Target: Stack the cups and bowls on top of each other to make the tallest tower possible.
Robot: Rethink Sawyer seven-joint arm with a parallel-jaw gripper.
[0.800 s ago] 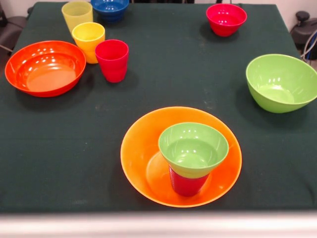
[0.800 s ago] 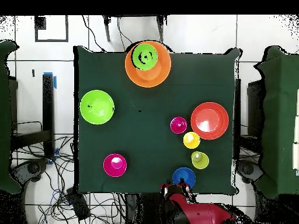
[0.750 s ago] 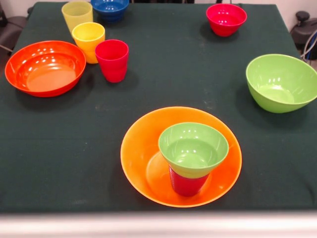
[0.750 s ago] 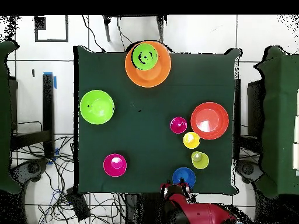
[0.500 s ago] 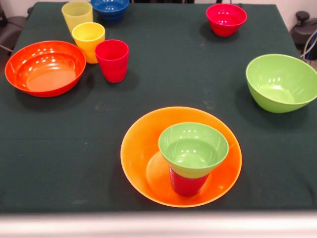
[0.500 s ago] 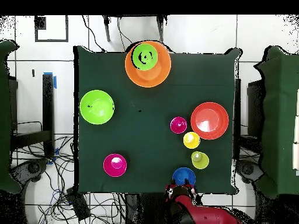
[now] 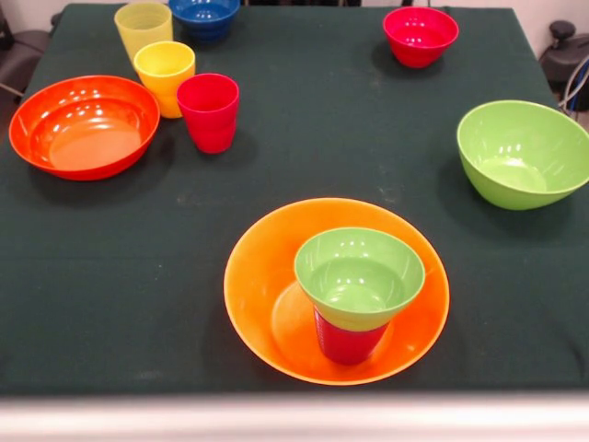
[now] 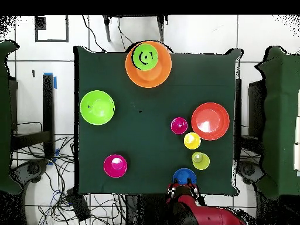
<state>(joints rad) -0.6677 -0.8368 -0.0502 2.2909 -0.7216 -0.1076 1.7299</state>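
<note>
A large yellow-orange bowl (image 7: 248,276) sits near the table's front edge. In it stands a ribbed cup (image 7: 348,343) that looks dark red here, with a small green bowl (image 7: 359,276) upright on top. The red-pink cup (image 7: 210,110), yellow-orange cup (image 7: 165,75) and pale yellow cup (image 7: 143,26) stand in a row at the far left. My gripper (image 8: 183,189) shows only in the overhead view, at the table's edge by the small blue bowl (image 8: 184,176), far from the stack.
A wide orange-red bowl (image 7: 83,124) lies left of the cups. A small red-pink bowl (image 7: 420,35) sits far right and a large green bowl (image 7: 523,152) at the right edge. The blue bowl (image 7: 203,14) is behind the pale yellow cup.
The arm at the table's edge has shifted slightly sideways by the blue bowl. The cups and bowls have not moved.
</note>
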